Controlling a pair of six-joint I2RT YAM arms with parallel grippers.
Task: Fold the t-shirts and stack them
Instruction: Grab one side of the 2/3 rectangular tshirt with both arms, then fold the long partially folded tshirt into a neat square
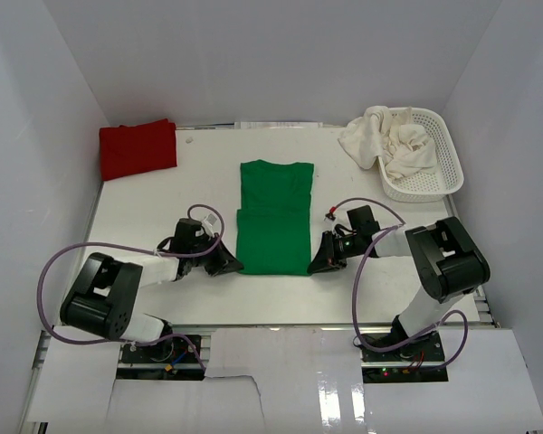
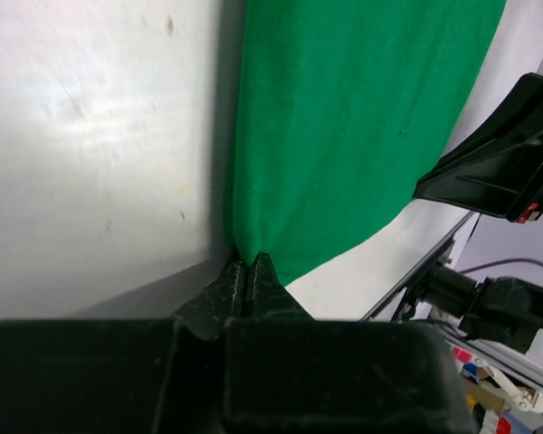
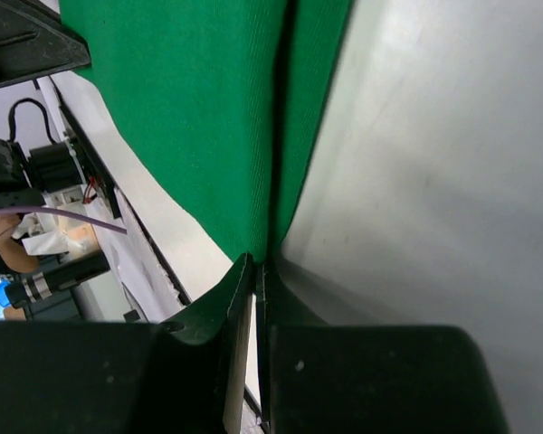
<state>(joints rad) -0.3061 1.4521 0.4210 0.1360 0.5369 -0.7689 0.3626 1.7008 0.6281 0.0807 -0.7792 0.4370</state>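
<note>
A bright green t-shirt (image 1: pixel 273 215) lies flat in the middle of the table, folded to a narrow rectangle with its collar at the far end. My left gripper (image 1: pixel 233 266) is shut on its near left corner (image 2: pixel 253 237). My right gripper (image 1: pixel 313 264) is shut on the near right corner (image 3: pixel 262 237). In each wrist view the dark fingers meet with green cloth pinched at their tips. A red t-shirt (image 1: pixel 138 148) lies folded at the far left. Cream-white t-shirts (image 1: pixel 389 143) are heaped in the basket and spill over its rim.
A white plastic mesh basket (image 1: pixel 442 168) stands at the far right corner. White walls close in the table on three sides. Purple cables (image 1: pixel 68 258) loop around both arm bases at the near edge.
</note>
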